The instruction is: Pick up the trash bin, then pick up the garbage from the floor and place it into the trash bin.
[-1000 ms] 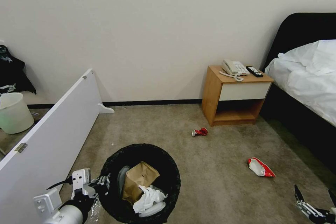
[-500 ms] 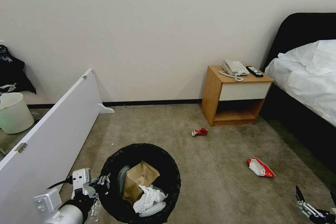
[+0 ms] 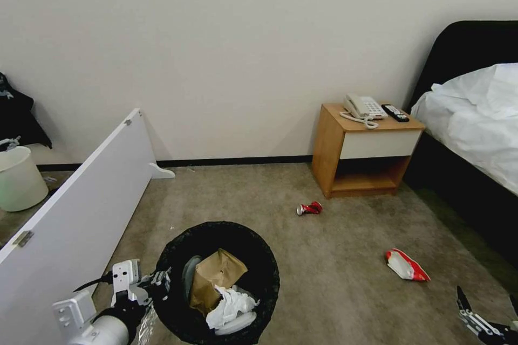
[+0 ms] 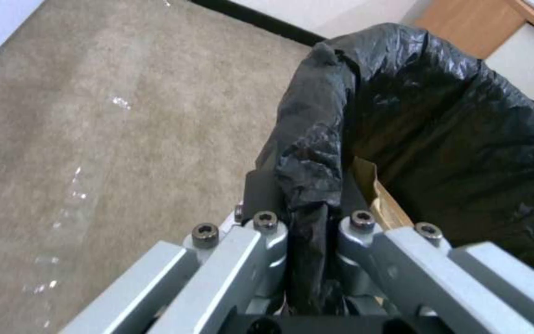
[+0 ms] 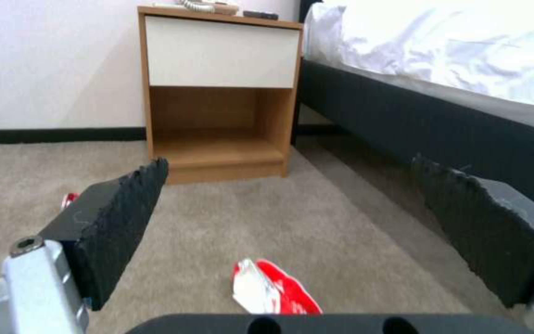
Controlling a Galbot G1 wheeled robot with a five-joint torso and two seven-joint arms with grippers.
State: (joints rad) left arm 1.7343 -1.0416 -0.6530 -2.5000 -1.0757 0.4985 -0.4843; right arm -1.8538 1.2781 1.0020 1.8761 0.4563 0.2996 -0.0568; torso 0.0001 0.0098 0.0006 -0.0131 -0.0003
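Observation:
The trash bin point(image 3: 259, 259), lined with a black bag, hangs at the lower middle of the head view. My left gripper point(image 3: 159, 282) is shut on its near-left rim; the left wrist view shows the bag's folded rim point(image 4: 309, 185) pinched between the fingers. Inside the bin lie a brown paper bag point(image 3: 217, 274), crumpled white tissue point(image 3: 231, 304) and a slipper. On the floor point(image 3: 334, 269) lie a crushed red can point(image 3: 308, 208) and a red-white snack packet point(image 3: 407, 266). My right gripper point(image 3: 485, 310) is open low at the right, with the packet point(image 5: 273, 292) just ahead of it.
A white board point(image 3: 81, 210) leans along the left. An unlined pale bin point(image 3: 19, 178) stands behind it. A wooden nightstand point(image 3: 372, 161) holding a phone and a remote stands against the wall. The bed point(image 3: 475, 118) runs down the right side.
The whole head picture has shifted a little, so the camera moved. Both grippers hold as before, the left still shut on the bin's rim.

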